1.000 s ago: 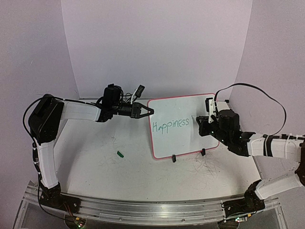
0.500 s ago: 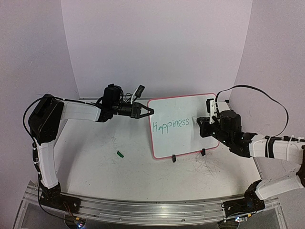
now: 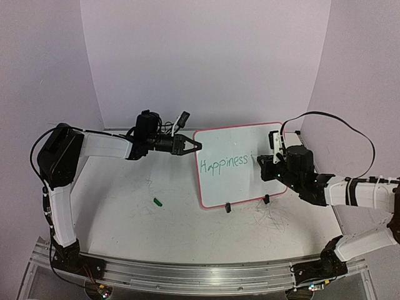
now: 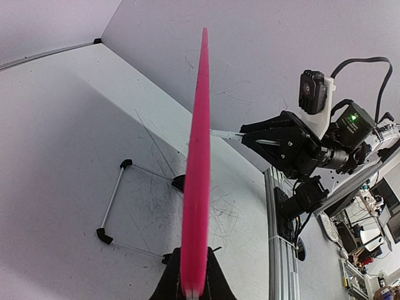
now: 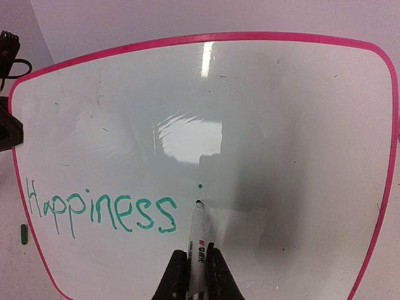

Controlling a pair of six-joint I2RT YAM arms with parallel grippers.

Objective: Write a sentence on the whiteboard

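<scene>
The sentence [image 5: 100, 212] is showing as green handwriting, reading "Happiness" so far, running along the lower L part of the whiteboard [image 5: 294, 125]. Just R of the last "s" a small green dot is sitting above the marker [image 5: 198, 234] tip, and the tip is touching the board surface right under that dot. The rest of the board to the R is showing glossy white w/ a light glare patch near the middle.

The whiteboard is standing tilted back on the table [image 3: 119, 212], approx center-right, w/ its two black clip feet [image 3: 229, 207] resting at the near edge.

The right gripper [image 5: 197, 256] is clamping down on the marker barrel, fingers closed tight around it, marker pointing at the board. The left gripper [image 4: 192, 278] is pinching the board's pink rim at the L edge near the top corner, jaws closed on it, arm reaching in from the L.

A small green piece [image 3: 158, 201] is lying on the table well L of the board. Grey scribbles [image 3: 272, 215] are marking the tabletop just in front of the board's R foot.
</scene>
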